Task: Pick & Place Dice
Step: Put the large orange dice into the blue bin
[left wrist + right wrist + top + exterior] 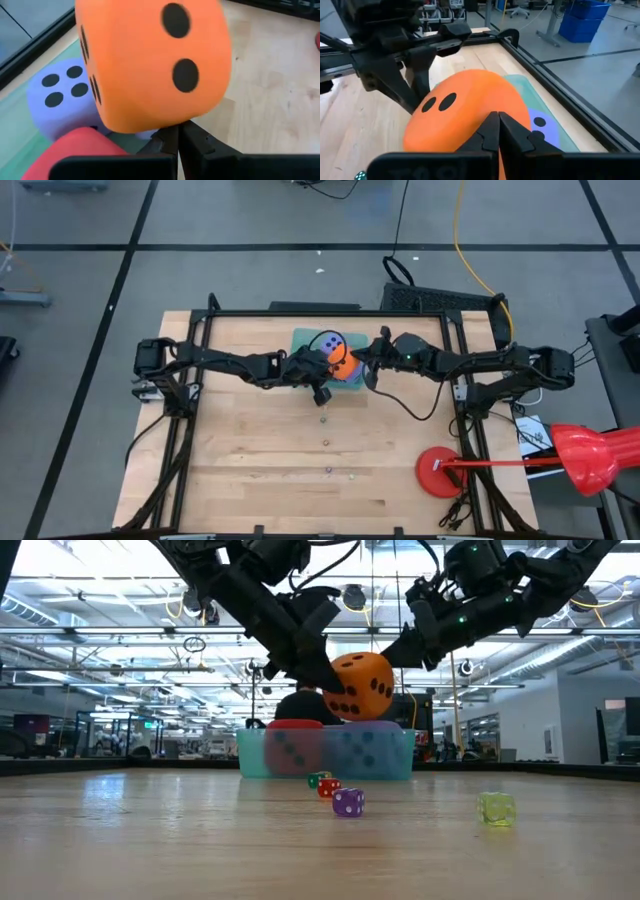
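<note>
The orange die (345,364) with dark pips stands tilted above the teal tray (305,338) at the table's far middle, between my two grippers. My left gripper (178,135) is shut at its left side. My right gripper (498,125) is shut at its right side. In the tray, under the orange die, lie a purple-blue die (60,100) and a red die (75,150). In the low view the orange die (365,685) sits higher than the tray's rim (400,732). Whether it rests on the dice below I cannot tell. My left gripper meets the orange die's lower edge (165,122) with its shut fingertips, slanting down from the table's left. The die stands tilted, one corner down; I cannot tell whether any of it is caught between the fingers. My right gripper touches the die's opposite face (475,125) with its shut fingertips, nearly level, from the table's right. The die bulges around the tips.
Three small dice (348,802) lie in a row on the wooden table nearer the front, and a yellow-green one (496,808) lies to the right. A red round disc (440,470) with a red handle sits at the near right. A black frame (210,315) borders the table.
</note>
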Controlling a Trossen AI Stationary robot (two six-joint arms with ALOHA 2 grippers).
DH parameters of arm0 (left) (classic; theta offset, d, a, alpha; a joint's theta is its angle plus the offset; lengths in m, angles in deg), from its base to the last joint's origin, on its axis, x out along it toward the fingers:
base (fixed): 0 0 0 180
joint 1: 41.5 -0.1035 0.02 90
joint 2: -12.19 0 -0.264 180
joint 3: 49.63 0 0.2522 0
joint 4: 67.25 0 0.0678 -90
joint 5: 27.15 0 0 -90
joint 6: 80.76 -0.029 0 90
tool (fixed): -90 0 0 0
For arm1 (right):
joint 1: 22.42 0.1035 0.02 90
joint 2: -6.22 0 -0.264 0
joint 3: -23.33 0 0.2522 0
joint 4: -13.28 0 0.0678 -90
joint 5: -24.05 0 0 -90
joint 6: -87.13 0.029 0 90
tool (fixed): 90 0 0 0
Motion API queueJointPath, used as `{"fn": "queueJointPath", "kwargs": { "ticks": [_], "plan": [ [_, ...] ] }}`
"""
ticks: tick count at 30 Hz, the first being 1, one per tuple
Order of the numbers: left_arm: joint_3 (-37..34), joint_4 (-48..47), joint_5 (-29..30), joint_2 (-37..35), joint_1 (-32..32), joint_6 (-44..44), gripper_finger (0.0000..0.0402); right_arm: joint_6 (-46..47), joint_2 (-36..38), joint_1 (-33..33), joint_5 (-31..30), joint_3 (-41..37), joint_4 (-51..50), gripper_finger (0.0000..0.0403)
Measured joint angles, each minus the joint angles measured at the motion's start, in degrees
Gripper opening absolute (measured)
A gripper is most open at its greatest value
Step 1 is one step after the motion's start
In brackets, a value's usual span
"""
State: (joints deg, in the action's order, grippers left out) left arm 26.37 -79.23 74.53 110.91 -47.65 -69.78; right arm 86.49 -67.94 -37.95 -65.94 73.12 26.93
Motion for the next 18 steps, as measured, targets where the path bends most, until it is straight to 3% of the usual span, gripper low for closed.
{"fn": "queueJointPath", "kwargs": {
  "ticks": [18],
  "plan": [
    [0.0, -1.7, 1.7, -6.3, -0.7, -0.8, 0.0015, 0.6, -0.6, 0.0, -1.1, -0.1, 0.3, 0.0000]
  ]
}}
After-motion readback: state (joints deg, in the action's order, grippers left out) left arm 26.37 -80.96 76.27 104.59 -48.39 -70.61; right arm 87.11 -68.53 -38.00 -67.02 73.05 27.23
